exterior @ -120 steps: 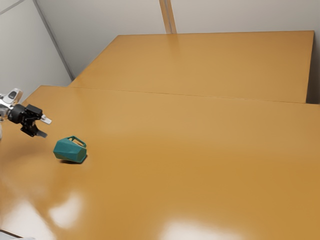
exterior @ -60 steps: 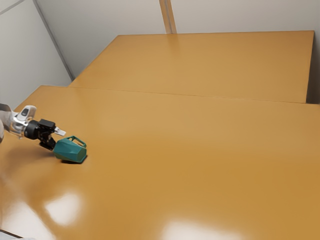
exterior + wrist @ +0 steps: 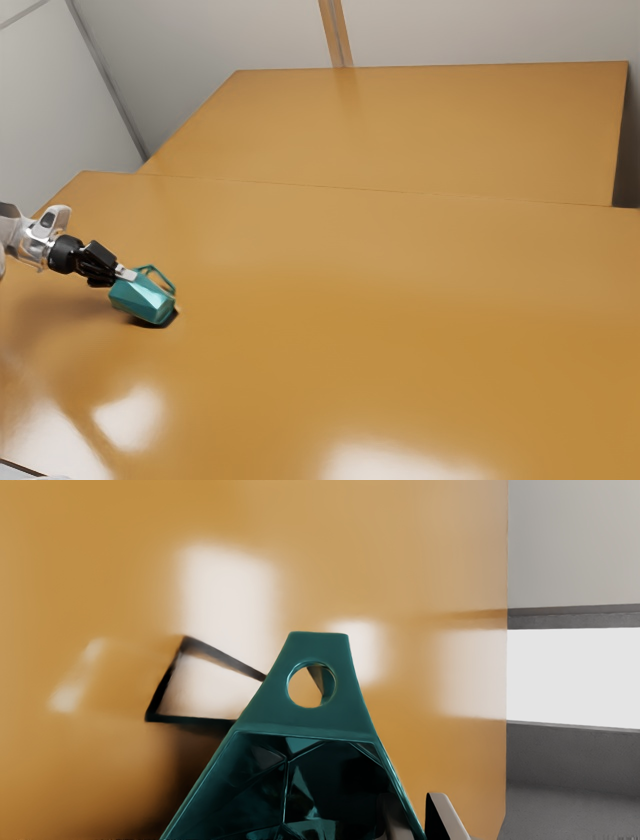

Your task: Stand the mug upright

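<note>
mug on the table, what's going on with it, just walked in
A robot arm's gripper is pinching the green mug by its side wall, one finger inside and the other outside. The mug is tipped over at the table, not yet upright, so it seems the robot is about to right it.

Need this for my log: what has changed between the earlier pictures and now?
The gripper moved toward the exterior view's right and down to the mug; its open jaws then closed on the mug's wall, one inside, one outside. The mug has turned slightly, its handle a touch farther toward that view's right. It's still not upright; the table is unchanged.
</note>
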Robot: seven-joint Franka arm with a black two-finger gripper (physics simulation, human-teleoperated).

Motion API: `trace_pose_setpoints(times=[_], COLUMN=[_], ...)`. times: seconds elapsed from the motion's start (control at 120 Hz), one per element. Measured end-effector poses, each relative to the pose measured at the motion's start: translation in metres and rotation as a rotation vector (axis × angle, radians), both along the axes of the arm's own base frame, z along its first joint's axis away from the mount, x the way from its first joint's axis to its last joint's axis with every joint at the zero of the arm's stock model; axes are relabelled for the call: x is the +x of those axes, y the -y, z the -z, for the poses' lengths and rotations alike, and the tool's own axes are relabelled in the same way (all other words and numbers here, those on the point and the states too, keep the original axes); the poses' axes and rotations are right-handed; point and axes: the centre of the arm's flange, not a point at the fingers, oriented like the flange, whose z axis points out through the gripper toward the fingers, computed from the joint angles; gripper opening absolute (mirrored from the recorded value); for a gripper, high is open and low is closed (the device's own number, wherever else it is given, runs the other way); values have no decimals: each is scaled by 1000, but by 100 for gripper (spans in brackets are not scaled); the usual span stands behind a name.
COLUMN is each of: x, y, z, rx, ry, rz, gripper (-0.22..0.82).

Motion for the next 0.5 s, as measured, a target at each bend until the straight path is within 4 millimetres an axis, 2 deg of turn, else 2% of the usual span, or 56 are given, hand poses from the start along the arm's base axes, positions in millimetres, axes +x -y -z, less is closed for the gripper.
trace_pose_setpoints(times=[0.117,0.175,0.242,0.35,0.5], x=[-4,-8,-7,14,44], y=[4,9,23,70,133], z=[-19,-37,-65,-108,-134], rx=[10,18,49,147,314], ry=[20,37,57,67,44], rz=[-1,-1,27,142,287], gripper=[-14,-14,-14,-15,-17])
